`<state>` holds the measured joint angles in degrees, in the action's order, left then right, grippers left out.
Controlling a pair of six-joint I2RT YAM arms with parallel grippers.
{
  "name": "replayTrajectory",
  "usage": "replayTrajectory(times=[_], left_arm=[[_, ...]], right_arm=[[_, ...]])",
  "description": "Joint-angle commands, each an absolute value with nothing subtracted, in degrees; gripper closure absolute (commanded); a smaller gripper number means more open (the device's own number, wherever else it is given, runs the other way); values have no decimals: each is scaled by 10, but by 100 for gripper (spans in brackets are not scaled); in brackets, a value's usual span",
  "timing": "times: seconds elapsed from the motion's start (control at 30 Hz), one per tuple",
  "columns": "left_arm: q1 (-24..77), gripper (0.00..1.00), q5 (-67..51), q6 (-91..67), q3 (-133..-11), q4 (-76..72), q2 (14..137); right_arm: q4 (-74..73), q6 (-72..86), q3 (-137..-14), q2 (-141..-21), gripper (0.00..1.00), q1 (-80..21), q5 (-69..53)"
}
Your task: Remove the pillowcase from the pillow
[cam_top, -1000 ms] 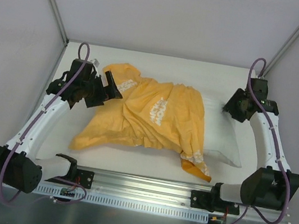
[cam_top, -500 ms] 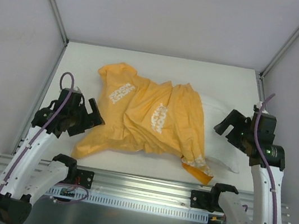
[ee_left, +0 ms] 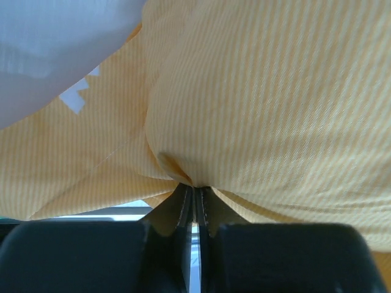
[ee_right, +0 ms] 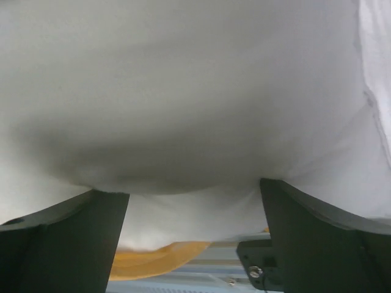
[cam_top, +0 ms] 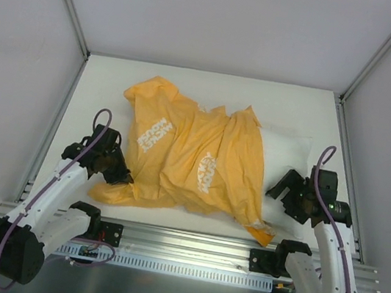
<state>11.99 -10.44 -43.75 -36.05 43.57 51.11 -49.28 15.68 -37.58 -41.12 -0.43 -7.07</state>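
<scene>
White arms (cam_top: 53, 191), black joints (cam_top: 14, 246) (purple cables (cam_top: 101, 115))

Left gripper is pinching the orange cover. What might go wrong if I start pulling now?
The left gripper holds only a small fold of the pillowcase at its tips, so the fabric may slip out. The right gripper stands open around the bare end of the pillow, not clamped, so the pillow would likely drag along.
</scene>
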Motion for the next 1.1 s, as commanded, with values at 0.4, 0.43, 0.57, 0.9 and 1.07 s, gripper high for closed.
replayTrajectory(times=[0.4, 0.43, 0.57, 0.9, 1.07], left_arm=[[77, 100, -43, -367, -540, 444, 576], [59, 100, -45, -363, -564, 451, 584], [-20, 100, -50, -322, -599, 468, 575], [-244, 100, -151, -330, -557, 469, 546], [-268, 100, -77, -364, -548, 481, 487]], right_arm=[[-404, 189, -573, -538, 99, 80, 24], [-403, 190, -585, -556, 99, 117, 12], [-403, 197, -619, -577, 99, 241, -68], [-397, 196, -592, -561, 99, 303, -121], [-403, 192, -586, -558, 99, 302, -102]])
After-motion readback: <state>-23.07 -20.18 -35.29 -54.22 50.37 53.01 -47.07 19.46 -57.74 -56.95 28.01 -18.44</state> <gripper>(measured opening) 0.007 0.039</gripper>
